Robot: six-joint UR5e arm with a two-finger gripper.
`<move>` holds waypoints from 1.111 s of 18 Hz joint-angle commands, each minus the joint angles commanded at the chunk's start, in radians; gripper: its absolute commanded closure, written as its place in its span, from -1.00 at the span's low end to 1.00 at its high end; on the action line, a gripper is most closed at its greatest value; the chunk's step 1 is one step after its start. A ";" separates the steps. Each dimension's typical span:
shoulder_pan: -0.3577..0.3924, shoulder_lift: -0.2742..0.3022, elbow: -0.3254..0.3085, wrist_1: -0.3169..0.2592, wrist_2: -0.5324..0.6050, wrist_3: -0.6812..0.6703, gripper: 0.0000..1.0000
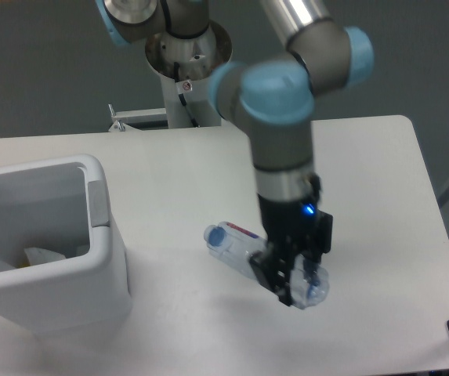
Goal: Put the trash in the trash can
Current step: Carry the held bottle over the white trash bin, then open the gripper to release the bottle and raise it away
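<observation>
Bottle [244, 251] is clamped in my jaws [287, 278] near its base, off the counter [169, 157] at the near right, cap pointing left. I judge this the carrying step: next I must swing left over the trash can [106, 258] and let go. A whitish packet [44, 257] already lies inside.

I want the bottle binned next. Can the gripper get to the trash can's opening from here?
Probably yes: the gripper holds the bottle, and nothing stands between it and the open trash can.
</observation>
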 joint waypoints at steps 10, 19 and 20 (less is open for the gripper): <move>-0.210 0.063 0.066 0.011 -0.015 0.008 -0.12; -0.319 0.074 -0.029 0.009 -0.031 0.002 -1.00; -0.319 0.083 -0.028 0.009 -0.026 -0.004 -1.00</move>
